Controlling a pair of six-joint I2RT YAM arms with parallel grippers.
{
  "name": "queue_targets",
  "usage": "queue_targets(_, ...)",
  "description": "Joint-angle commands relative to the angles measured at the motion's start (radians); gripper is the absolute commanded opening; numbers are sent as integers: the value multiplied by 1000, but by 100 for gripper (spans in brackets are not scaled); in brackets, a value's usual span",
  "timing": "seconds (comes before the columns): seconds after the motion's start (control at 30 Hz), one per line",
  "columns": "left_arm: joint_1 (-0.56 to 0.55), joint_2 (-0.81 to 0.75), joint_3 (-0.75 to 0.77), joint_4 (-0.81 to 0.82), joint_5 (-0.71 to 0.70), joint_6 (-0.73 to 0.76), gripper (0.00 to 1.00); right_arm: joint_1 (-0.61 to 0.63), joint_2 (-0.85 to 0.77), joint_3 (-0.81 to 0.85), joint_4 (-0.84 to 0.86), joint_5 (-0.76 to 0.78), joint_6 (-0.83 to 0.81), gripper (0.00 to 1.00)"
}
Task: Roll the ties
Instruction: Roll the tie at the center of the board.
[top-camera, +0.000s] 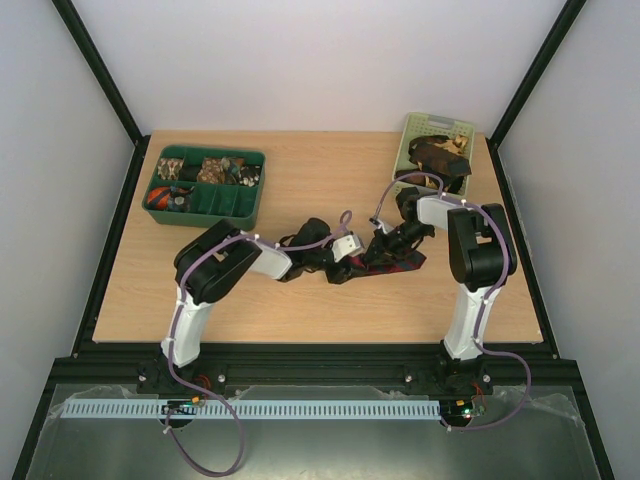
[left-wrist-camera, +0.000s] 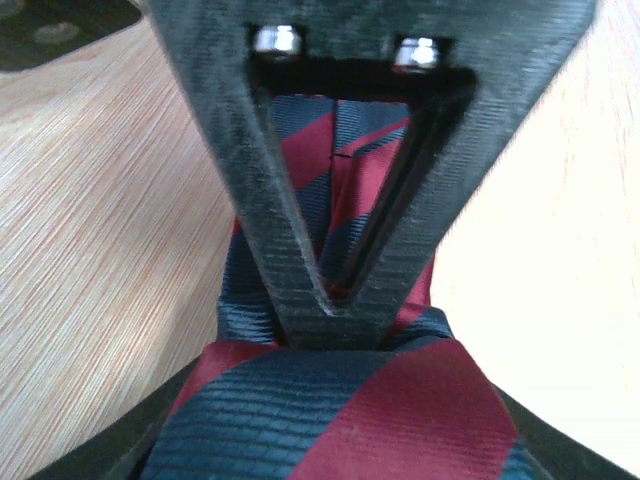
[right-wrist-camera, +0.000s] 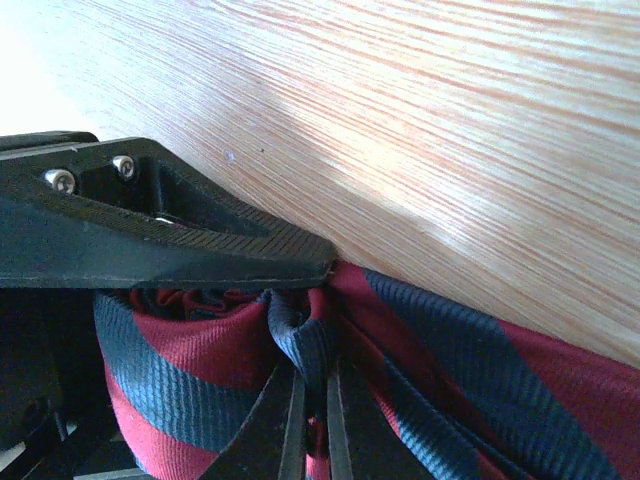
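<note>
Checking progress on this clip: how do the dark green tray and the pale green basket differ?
The tray is dark green, at the far left of the table; the basket is pale green, at the far right. The tray is split into compartments; the basket is one perforated bin. The tray holds small compact bundles; the basket holds a loose dark and brown heap. Both are green and sit along the far edge.

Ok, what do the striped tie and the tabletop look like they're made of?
The striped tie: woven fabric, perhaps silk or polyester, judging by its fine ribbed weave and slight sheen. The tabletop: pale wood or wood-look laminate, smooth, with straight grain lines; which of the two, I cannot tell.
</note>
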Motion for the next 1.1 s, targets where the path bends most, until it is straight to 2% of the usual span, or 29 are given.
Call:
queue_targets(0.0,-7,20,-48,-35,-92,54,51,33,102,-42,38,212,3,1)
queue_targets(0.17,-2,-23,-100,-145,-217,173,47,62,145,46,43,155,12,5)
queue_targets(0.33,9,-38,-123,-255,-266,206,46,48,143,136,-40,113,-5,25)
queue_targets(0.4,9,-41,-128,-277,-271,206,46,32,116,145,-83,64,-17,40)
queue_targets(0.47,11,-40,-126,-293,-269,202,46,21,89,148,-128,16,-32,49)
queue_targets(0.57,11,-35,-118,-308,-265,197,46,19,44,143,-172,-49,-34,56)
queue_targets(0.7,11,-24,-106,-318,-257,201,47,34,0,120,-171,-136,-10,55)
queue_targets(0.87,11,-17,-99,-328,-257,208,47,53,6,113,-140,-152,2,51)
queue_targets(1.0,11,-13,-97,-332,-253,208,47,66,49,121,-139,-136,-13,40)
queue_targets(1.07,11,-12,-96,-335,-255,209,47,69,66,118,-143,-114,-28,30)
